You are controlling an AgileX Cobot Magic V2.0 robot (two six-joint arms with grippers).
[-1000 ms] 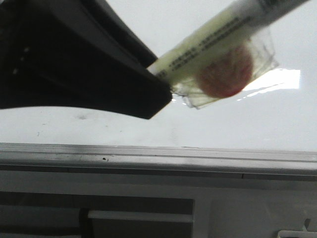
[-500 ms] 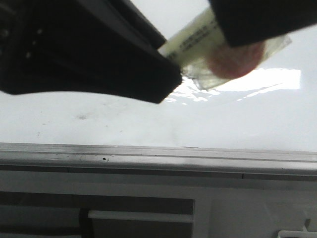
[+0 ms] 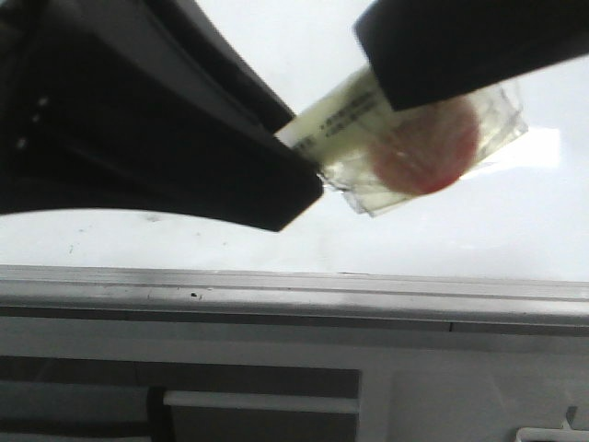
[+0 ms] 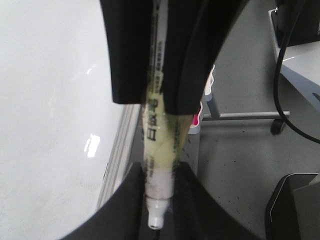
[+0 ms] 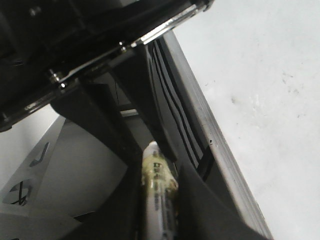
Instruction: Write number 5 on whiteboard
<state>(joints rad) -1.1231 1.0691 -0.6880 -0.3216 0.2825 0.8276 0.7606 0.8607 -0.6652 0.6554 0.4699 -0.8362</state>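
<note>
Above the whiteboard (image 3: 460, 230), the left tool (image 3: 308, 170) and right tool (image 3: 396, 87) both clamp one taped marker (image 3: 336, 115). No number 5 shows. Opposing pulls could twist the marker loose, or drop it onto the board.

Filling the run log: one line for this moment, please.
left tool: shut on marker | right tool: shut on marker | whiteboard: no 5 visible
</note>
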